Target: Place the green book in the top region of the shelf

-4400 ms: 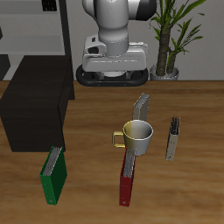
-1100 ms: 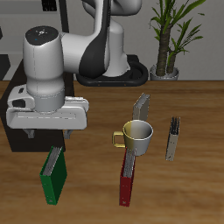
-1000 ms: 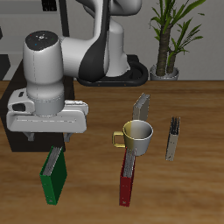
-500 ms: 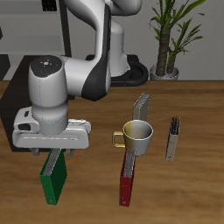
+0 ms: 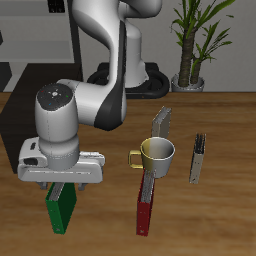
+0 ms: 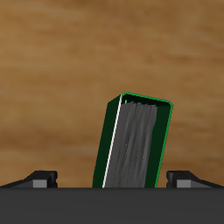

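Note:
The green book (image 5: 62,209) stands upright on the wooden table near its front edge, with pale page edges showing in the wrist view (image 6: 136,144). My gripper (image 5: 62,186) hangs right above it, its body hiding the book's upper part. In the wrist view the gripper (image 6: 112,179) is open, with one fingertip on each side of the book and apart from it. The shelf (image 5: 12,125), a large matte black cabinet, stands farther back, mostly hidden behind my arm.
A yellowish mug (image 5: 158,154) stands mid-table with a dark red book (image 5: 146,205) in front of it. One grey book (image 5: 162,123) stands behind the mug and another (image 5: 199,158) beside it. A potted plant (image 5: 195,40) is at the back.
My gripper has moved forward and down from in front of the shelf. It now sits low over the green book, which has not moved.

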You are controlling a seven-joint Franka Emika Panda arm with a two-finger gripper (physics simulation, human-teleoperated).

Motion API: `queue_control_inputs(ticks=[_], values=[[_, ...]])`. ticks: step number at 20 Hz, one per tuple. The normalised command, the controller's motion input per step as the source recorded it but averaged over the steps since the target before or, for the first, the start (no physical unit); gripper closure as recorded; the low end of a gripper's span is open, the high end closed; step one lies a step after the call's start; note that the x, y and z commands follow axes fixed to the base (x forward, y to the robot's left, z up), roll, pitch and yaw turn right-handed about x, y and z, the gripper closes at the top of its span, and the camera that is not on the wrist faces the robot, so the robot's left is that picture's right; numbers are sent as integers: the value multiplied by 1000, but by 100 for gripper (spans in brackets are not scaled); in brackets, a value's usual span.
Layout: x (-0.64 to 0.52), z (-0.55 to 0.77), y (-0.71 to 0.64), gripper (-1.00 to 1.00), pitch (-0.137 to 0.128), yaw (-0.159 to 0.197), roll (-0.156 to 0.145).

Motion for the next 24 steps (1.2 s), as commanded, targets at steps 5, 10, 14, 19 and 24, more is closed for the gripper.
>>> queue_control_inputs(ticks=[5,10,14,19,24], values=[[-32,-96,25,100,10,-2,-2],[-60,53,-48,100,-11,3,-12],[-178,328,-36,100,-38,6,-32],[-277,448,89,100,-44,5,16],[-412,442,205,100,-58,3,19]])
